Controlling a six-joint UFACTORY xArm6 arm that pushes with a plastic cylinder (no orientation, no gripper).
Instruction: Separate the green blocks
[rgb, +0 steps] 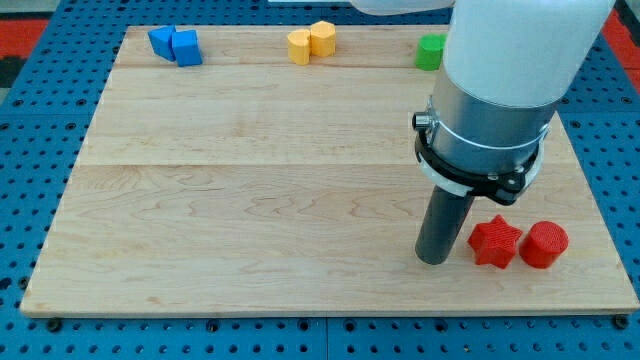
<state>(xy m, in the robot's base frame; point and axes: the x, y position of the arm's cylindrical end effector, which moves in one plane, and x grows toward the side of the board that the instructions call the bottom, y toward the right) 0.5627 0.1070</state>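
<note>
A green block (431, 51) shows at the view's top right, partly hidden behind the arm's white and grey body (500, 90); only one green shape can be made out, its form unclear. My tip (434, 260) rests on the wooden board near the view's bottom right, far below the green block. It stands just left of a red star-shaped block (495, 243), close to it; touching or not cannot be told.
A red cylinder (544, 245) sits right of the red star. Two blue blocks (175, 44) touch at the top left. Two yellow blocks (311, 42) touch at the top middle. The board (250, 200) lies on a blue pegboard.
</note>
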